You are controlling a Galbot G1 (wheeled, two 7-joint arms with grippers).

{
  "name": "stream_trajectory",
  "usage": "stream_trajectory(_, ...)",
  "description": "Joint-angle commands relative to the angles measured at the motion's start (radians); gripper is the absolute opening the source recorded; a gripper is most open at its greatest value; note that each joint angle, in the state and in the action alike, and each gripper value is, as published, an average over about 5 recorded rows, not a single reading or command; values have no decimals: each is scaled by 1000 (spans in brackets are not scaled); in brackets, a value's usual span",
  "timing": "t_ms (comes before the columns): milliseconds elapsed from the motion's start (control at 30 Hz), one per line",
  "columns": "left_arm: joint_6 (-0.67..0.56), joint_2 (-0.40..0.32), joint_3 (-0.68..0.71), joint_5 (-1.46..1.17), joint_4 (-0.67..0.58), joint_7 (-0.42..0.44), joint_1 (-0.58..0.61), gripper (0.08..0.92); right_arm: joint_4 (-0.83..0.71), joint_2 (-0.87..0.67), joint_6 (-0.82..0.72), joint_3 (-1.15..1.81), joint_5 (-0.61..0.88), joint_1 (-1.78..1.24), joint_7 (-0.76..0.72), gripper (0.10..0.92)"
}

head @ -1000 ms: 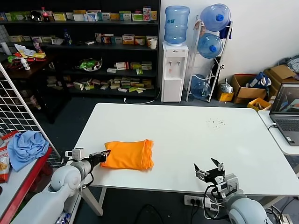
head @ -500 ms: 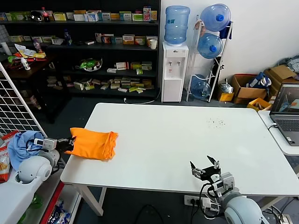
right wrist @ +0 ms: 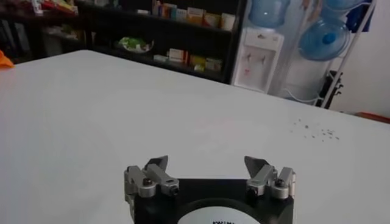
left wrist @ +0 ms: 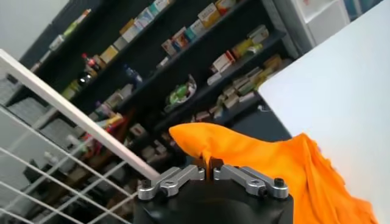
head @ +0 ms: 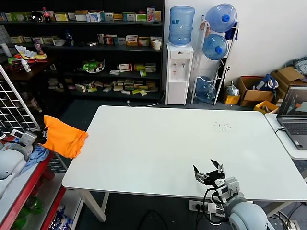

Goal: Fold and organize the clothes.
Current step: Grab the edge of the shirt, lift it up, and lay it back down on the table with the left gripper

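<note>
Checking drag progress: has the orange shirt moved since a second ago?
Yes. The orange shirt, gripped by the left gripper, has gone left along the white table and now hangs past its left edge. The right gripper waits open.

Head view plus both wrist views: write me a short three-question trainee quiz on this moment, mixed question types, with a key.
1. True or false: the folded orange T-shirt lies flat on the white table.
2. Which gripper holds the shirt? A. left gripper B. right gripper
3. Fill in: the right gripper's fingers are ____.

Key: 1. False; it hangs past the table's left edge. 2. A. 3. Open, above the table's near edge.
</note>
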Motion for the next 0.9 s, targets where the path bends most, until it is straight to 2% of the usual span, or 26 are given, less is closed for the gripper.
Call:
stream_trajectory(33, -24, 109, -3, 81, 3, 12, -6, 130, 13, 3, -1, -12, -12, 4, -10, 823)
stream_trajectory(133, -1, 61, 12, 58, -38, 0, 6, 130, 20, 10, -7, -18, -13, 5, -4, 823)
stream_trajectory(300, 33, -76, 54, 27, -89, -29, 20, 130, 13, 14, -7, -17, -20, -7, 0, 823)
stream_trajectory(500, 44, -202, 100, 9, -94, -63, 19, 130, 8, 19, -6, -11, -29, -26, 1, 823)
stream_trajectory(633, 63, -257, 115, -47, -144, -99, 32, 130, 1, 21, -5, -6, -33, -33, 0, 823)
stream_trajectory(900, 98, -358, 126, -117, -321, -159, 112, 130, -6, 24, -5, 0, -41, -34, -6, 823)
